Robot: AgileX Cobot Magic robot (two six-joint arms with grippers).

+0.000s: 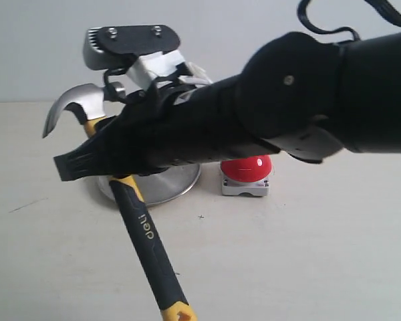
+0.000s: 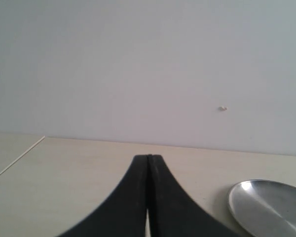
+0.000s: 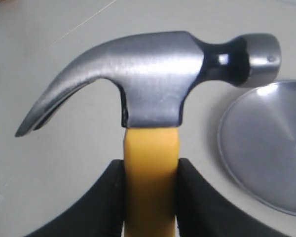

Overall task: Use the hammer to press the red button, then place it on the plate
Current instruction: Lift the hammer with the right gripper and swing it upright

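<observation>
Outside view: my right arm (image 1: pixel 287 100) is holding the hammer (image 1: pixel 144 231) with its head far-left, claw pointing left, and its handle running toward the camera. It is in front of the plate (image 1: pixel 170 184), left of the red button (image 1: pixel 248 168). Left wrist: my left gripper (image 2: pixel 148 160) is sitting clenched, empty. Right wrist: my right gripper (image 3: pixel 150 173) is clamping the yellow neck.

The one word that can be read is "deli", in whitish letters running lengthwise along the black grip of the hammer (image 1: pixel 146 231), seen in the exterior view. The grey base of the button (image 1: pixel 249 168) has faint dark marks on its front edge, too small to read. Nothing can be read in either wrist view.
</observation>
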